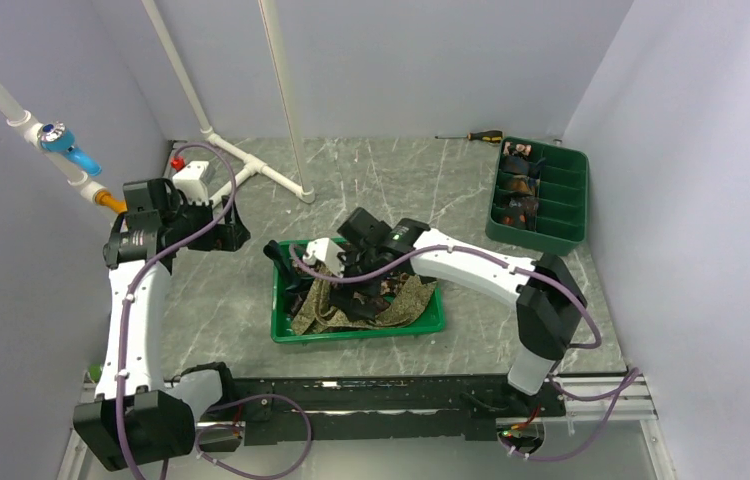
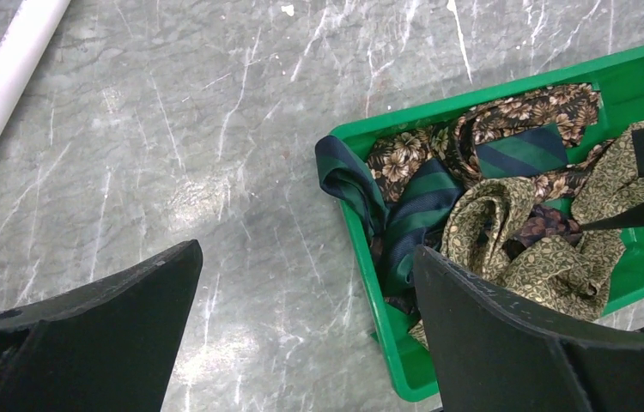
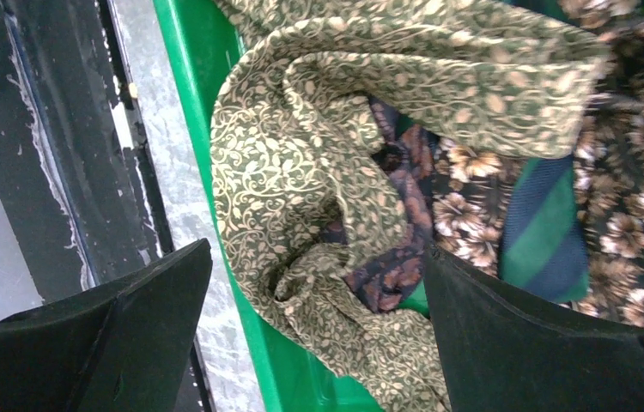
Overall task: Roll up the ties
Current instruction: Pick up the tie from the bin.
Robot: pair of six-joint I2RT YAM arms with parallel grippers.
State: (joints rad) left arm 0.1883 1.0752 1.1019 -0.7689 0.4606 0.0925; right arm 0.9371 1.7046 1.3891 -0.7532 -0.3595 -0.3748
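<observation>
Over on the left, the left gripper [image 2: 306, 249] hangs above bare marble table [image 2: 173, 129]. Its jaws are spread wide, with nothing between them and nothing touched. The white pipe [image 2: 1, 94] lies far-left of it on the table.

Moving right to the middle, the green tray [image 1: 351, 335] holds the loose ties in a tangled heap. A navy-and-green striped tie [image 2: 422, 206] spills over the tray's left rim. A brown floral tie [image 2: 525, 112] lies along the far side, and an olive leaf-print tie [image 3: 301, 172] is bunched over the near side, with a dark tie showing through its folds.

The right gripper [image 3: 317, 249] is low over that heap at the tray's near edge, jaws wide apart and gripping nothing. One finger [image 3: 112, 335] sits over the tray, clear of the metal rail. The other finger [image 3: 542, 343] is over the striped and floral fabric, but I can't tell whether it touches the cloth. The olive tie lies in the gap between them.

At far right, a second green tray [image 1: 576, 200] with divided compartments stands against the wall. A few small rolled ties [image 1: 519, 185] sit in its left column. A screwdriver [image 1: 471, 136] lies just beyond it on the table.
</observation>
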